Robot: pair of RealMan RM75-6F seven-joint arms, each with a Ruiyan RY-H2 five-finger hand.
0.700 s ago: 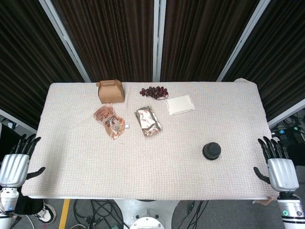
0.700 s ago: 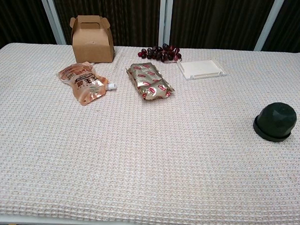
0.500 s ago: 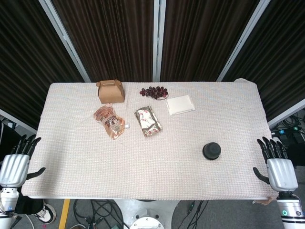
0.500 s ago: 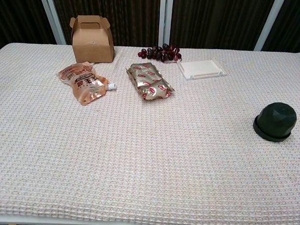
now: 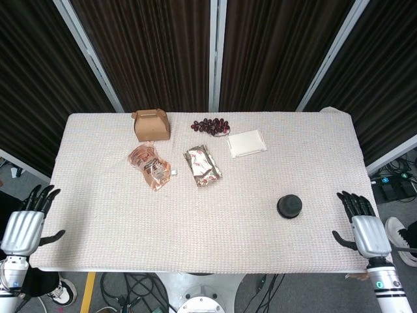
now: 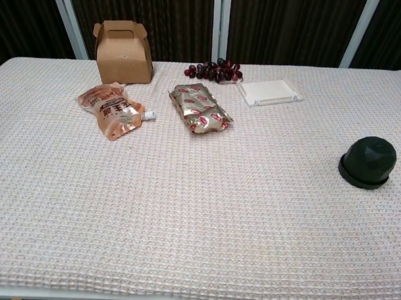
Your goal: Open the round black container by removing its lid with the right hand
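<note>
Moved inward since the earlier frame: right hand (image 5: 366, 229), now over the table's (image 5: 98, 195) lower right corner, fingers spread wide, holding nothing. Round black container (image 5: 289, 206) lower right of centre, lid still on, near that hand but apart. Left hand (image 5: 25, 225) at lower left edge, fingers spread, empty. Further up: silver pouch (image 5: 202, 165), orange pouch (image 5: 150, 165), white tray (image 5: 246, 143), grapes (image 5: 210, 124), cardboard box (image 5: 151, 124).

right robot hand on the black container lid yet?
No. In the head view the right robot hand hangs open at the table's edge, apart from the round black container, lid still on.
</note>
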